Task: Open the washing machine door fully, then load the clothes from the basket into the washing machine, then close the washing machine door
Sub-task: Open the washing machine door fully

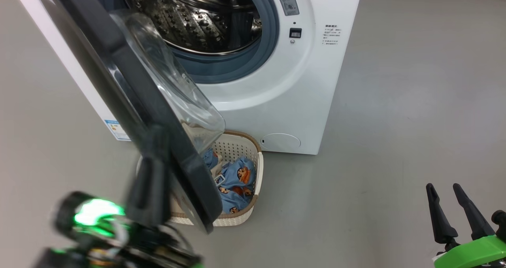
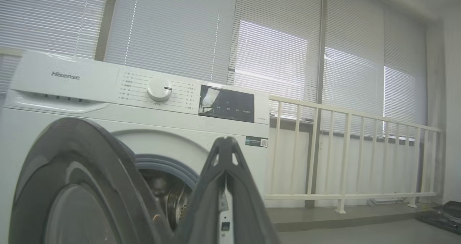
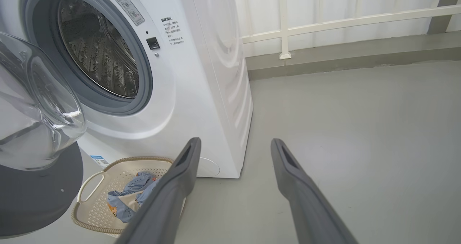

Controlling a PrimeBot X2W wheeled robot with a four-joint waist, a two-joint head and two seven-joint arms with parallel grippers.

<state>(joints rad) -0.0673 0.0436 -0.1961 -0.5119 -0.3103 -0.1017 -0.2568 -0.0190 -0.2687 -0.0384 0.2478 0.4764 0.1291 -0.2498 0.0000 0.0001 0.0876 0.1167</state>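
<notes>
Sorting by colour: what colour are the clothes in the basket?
Light blue clothes with orange-brown cartoon faces, best in the head view.

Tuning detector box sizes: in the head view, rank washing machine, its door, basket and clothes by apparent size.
1. washing machine
2. washing machine door, inflated by nearness to the camera
3. basket
4. clothes

Washing machine stood far centre, its door open toward near left, overhanging basket. Basket sat on floor just before machine, clothes inside. Railing behind, right.
</notes>
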